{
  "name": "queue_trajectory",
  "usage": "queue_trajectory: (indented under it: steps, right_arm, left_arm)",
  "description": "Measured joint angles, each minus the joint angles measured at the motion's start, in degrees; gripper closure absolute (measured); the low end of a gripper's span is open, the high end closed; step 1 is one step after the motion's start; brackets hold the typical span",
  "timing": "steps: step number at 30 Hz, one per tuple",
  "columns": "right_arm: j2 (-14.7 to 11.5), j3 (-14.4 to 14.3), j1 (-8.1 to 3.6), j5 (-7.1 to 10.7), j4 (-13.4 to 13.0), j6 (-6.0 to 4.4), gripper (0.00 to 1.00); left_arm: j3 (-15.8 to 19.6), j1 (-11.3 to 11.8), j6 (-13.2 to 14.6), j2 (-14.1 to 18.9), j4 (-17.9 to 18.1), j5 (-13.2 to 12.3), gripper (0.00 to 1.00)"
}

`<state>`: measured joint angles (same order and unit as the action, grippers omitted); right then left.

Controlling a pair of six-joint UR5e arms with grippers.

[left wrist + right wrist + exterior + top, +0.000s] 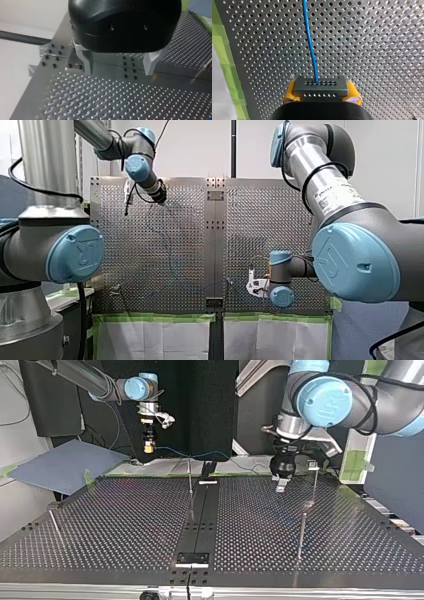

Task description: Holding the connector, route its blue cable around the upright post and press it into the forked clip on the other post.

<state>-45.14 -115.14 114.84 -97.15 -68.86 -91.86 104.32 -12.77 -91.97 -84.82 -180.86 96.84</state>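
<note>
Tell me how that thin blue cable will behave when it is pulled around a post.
Probably floppy: the thin blue cable runs wavy in the top view. Likely light, trailing from the grey connector block clamped in my right end effector.

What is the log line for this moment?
right hand: shut on connector | cable: leads off from connector | left hand: open, empty

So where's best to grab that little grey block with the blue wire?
By its two flat sides, from behind, as my right claw does: the small grey perforated connector block is boxy, and the thin blue cable leaves its front, so stays free.
</note>
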Motion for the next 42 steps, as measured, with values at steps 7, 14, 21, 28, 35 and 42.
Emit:
queue_trajectory:
  steps: [7,14,21,28,35,42]
  right_arm:
    - [0.0,0.0,0.06,0.15,0.3,0.0,1.0]
    - [0.0,0.0,0.21,0.45,0.3,-0.01,1.0]
    - [0.0,0.0,0.29,0.47,0.2,0.0,1.0]
    - [0.0,0.0,0.32,0.47,0.1,-0.01,1.0]
    - [0.0,0.0,0.33,0.51,0.2,0.0,1.0]
    - [0.0,0.0,0.33,0.54,0.1,-0.01,1.0]
  left_arm:
    - [-0.1,-2.8,3.9,-3.1,3.9,3.9,0.0]
    - [-0.1,-2.8,7.5,-3.5,7.5,7.5,0.0]
    - [-0.1,-2.5,10.9,-3.5,10.9,10.9,0.0]
    - [0.0,-2.6,14.4,-5.0,14.5,14.5,0.0]
    - [0.1,-2.6,18.0,-7.3,18.0,17.5,0.0]
    - [0.1,-2.2,21.5,-7.5,21.6,17.4,0.0]
